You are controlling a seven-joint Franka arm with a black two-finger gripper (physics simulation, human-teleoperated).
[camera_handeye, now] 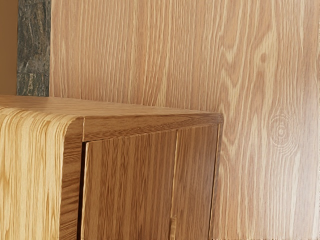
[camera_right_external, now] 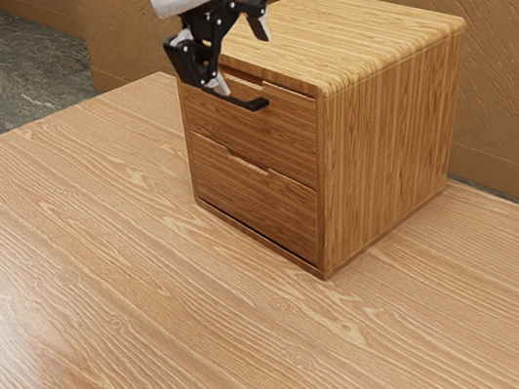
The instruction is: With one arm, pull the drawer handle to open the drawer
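The table is carrying a cabinet near its far edge, the top drawer is showing its black handle along its upper edge, and the gripper is hovering there, spread wide, with its lower finger just beside the handle.

Soft, even, bright light.
The cabinet was brightest on top, its side darker; a faint shadow hugged its base on the table, a pale sheen lay well in front, and a dark line edged its top drawer.
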